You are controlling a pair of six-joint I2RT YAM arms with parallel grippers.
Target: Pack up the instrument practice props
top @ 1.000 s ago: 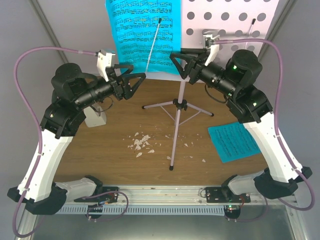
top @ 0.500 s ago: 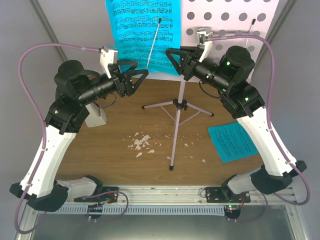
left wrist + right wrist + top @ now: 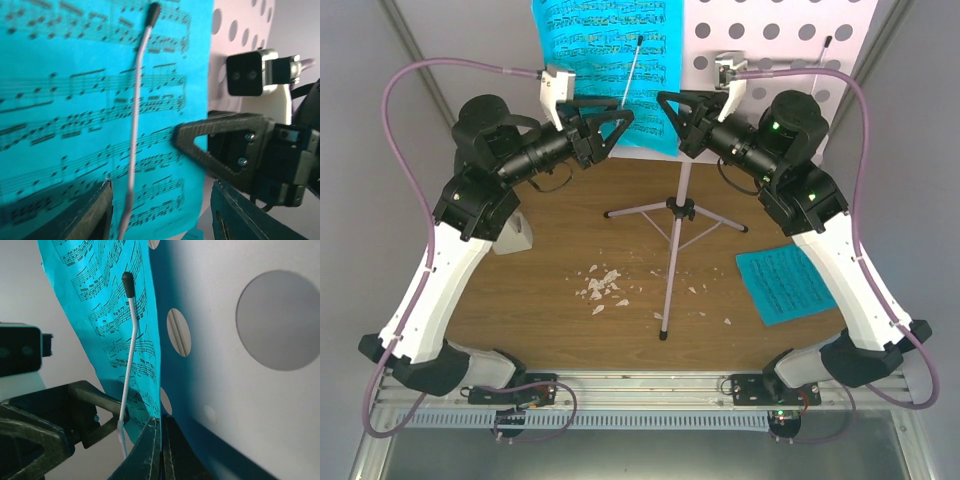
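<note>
A cyan sheet-music page (image 3: 605,50) lies against the pale-lilac perforated plate (image 3: 770,40) of the tripod music stand (image 3: 672,215), under a thin wire arm (image 3: 137,95). My right gripper (image 3: 665,100) is shut on that page's lower right edge (image 3: 150,365), fingertips pressed together. My left gripper (image 3: 160,215) is open, its fingers (image 3: 92,215) standing either side of the page's lower part and the wire arm. A second cyan page (image 3: 788,282) lies flat on the table at the right. The white metronome (image 3: 518,235) peeks out from behind my left arm.
White crumbs (image 3: 603,285) are scattered on the wooden table (image 3: 550,300) in front of the stand's legs. Grey walls close in at the left and right. The two grippers (image 3: 225,145) sit close together at the page's lower edge.
My left arm has risen and swung right up to the page, its jaws narrowing. My right gripper edged left and closed on the page's edge.
</note>
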